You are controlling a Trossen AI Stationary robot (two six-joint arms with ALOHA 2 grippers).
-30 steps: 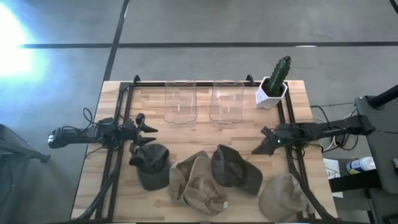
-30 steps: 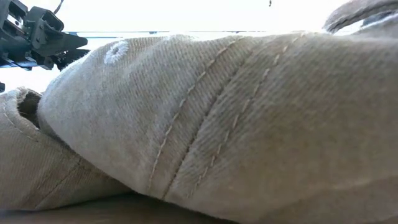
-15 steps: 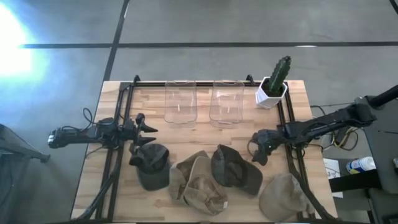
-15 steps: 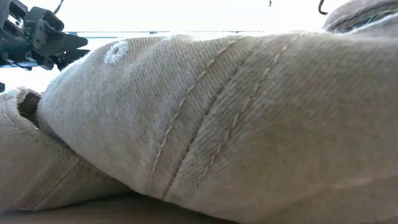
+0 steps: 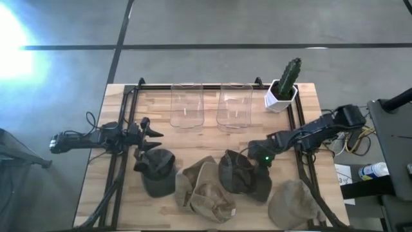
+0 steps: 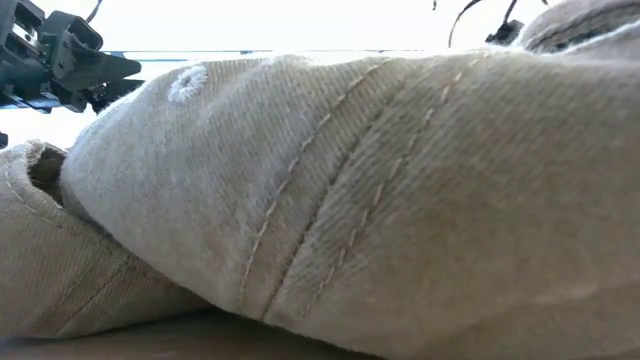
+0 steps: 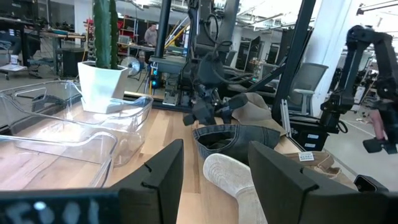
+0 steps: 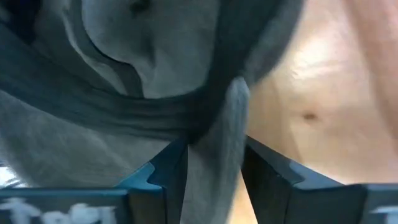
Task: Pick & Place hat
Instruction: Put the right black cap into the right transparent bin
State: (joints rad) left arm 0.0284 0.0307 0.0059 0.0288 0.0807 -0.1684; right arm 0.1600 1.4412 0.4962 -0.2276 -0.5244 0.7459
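- Dark grey hat (image 5: 241, 174): lies crown-down at the table's centre front, opening up, so its rim is offered to you; it sits between the tan hat (image 5: 205, 190) and the beige hat (image 5: 293, 203).
- Right gripper (image 5: 257, 156): at the hat's rear rim, fingers parted and straddling the rim fabric (image 8: 214, 140), not clamped; you're placed to pinch the edge, I judge.
- Left gripper (image 5: 154, 133): parked near the left rail, just behind the black hat (image 5: 158, 171), fingers apart, holding nothing; it waits clear of your reach.
- Two clear bins (image 5: 211, 106): side by side at the back, empty, the likely drop points.
- Potted cactus (image 5: 283, 87): back right corner, out of the way.
- Table (image 5: 193, 138): wooden, carries everything.
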